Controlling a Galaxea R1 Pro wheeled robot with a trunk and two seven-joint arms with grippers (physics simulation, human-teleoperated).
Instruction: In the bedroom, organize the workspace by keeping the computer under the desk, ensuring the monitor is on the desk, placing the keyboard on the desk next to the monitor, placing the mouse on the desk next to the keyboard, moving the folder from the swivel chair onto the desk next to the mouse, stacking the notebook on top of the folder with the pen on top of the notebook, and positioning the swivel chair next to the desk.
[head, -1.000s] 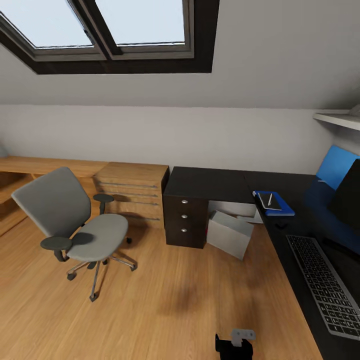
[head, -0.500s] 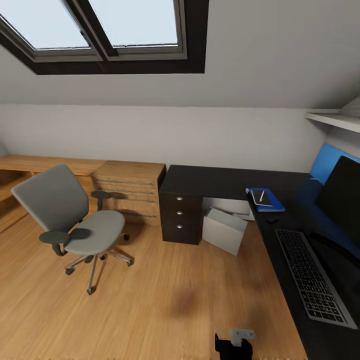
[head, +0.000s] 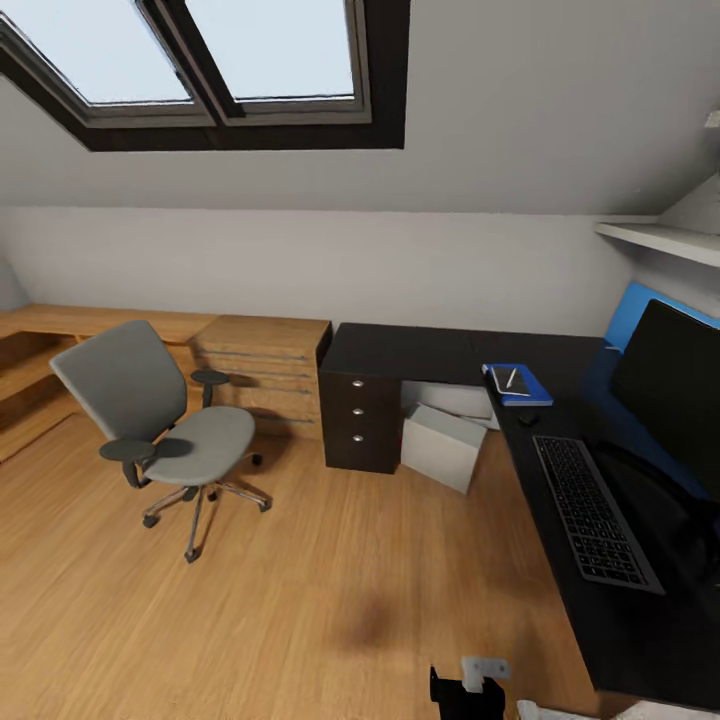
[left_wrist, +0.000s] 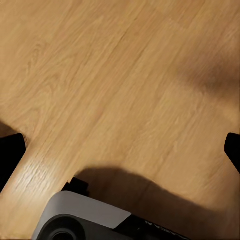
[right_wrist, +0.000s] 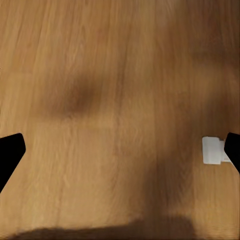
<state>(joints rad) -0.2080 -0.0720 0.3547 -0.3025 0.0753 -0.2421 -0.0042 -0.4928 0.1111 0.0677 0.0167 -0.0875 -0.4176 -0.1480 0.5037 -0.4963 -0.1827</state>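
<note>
The grey swivel chair (head: 165, 440) stands on the wood floor, well apart from the black desk (head: 420, 350). On the desk lie the monitor (head: 670, 390), the keyboard (head: 593, 510) in front of it and the small mouse (head: 527, 420) past the keyboard's far end. Beyond the mouse lies the blue folder (head: 537, 396) with the notebook (head: 520, 384) on it and the pen (head: 511, 378) on top. The light-grey computer (head: 440, 445) sits tilted under the desk. My left gripper (left_wrist: 120, 152) and right gripper (right_wrist: 120, 150) are open over bare floor.
A light-wood drawer chest (head: 262, 370) and low wooden benches stand behind the chair along the wall. A blue upright panel (head: 628, 312) rises behind the monitor, under a white shelf (head: 660, 238). Part of my right gripper shows at the head view's lower edge.
The camera has moved: the desk, monitor and keyboard now sit further into the picture and look smaller. No object itself has moved.
</note>
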